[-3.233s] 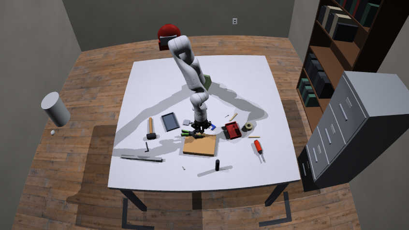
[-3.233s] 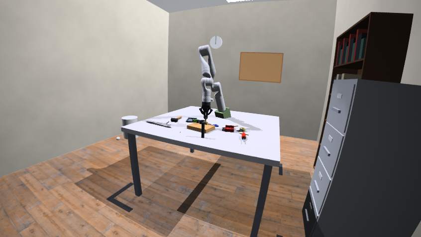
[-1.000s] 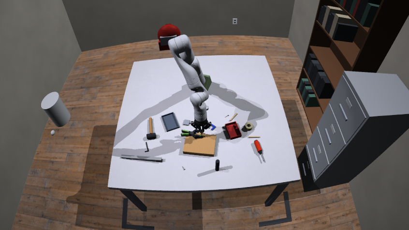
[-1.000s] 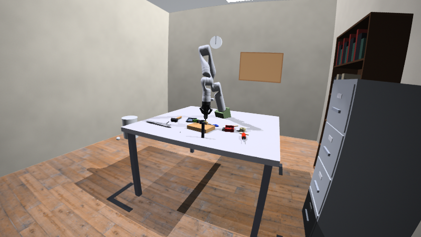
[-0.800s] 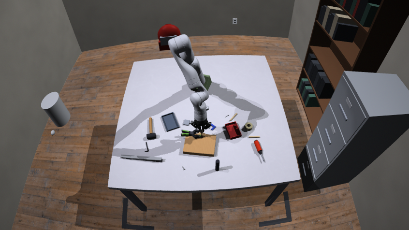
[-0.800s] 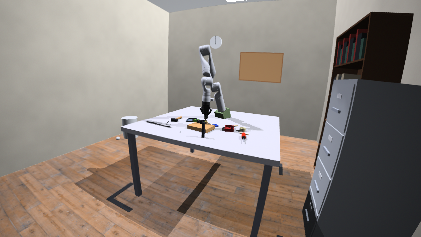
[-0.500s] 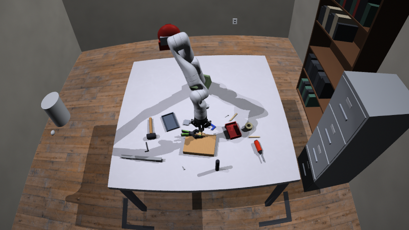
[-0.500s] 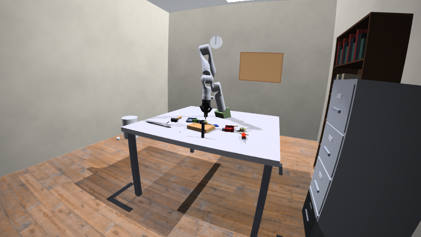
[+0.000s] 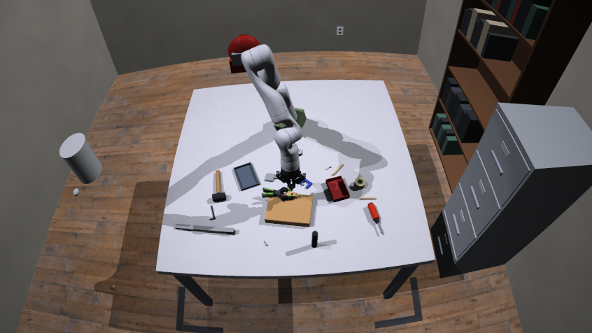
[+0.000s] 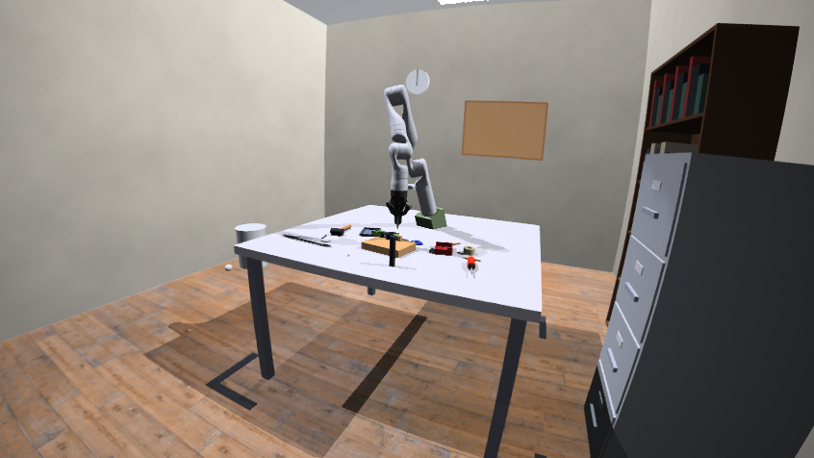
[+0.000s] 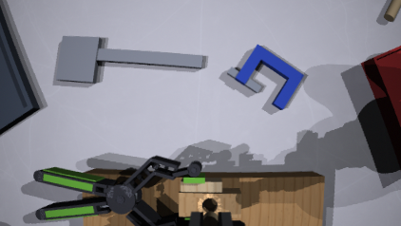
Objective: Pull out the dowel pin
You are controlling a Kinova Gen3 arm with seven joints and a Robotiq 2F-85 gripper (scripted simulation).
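Observation:
The wooden bench board lies on the white table. The small pale block sits at the board's back edge. The black spring clamp with green handles grips it there from the left. My gripper points straight down over the block and is raised clear of it. The block's hole shows as a dark round spot below the fingertips.
A blue U-shaped piece and a grey mallet-shaped piece lie just behind the board. A red tray stands to the right and a dark tray to the left. A hammer, tape roll, screwdriver and black cylinder lie around.

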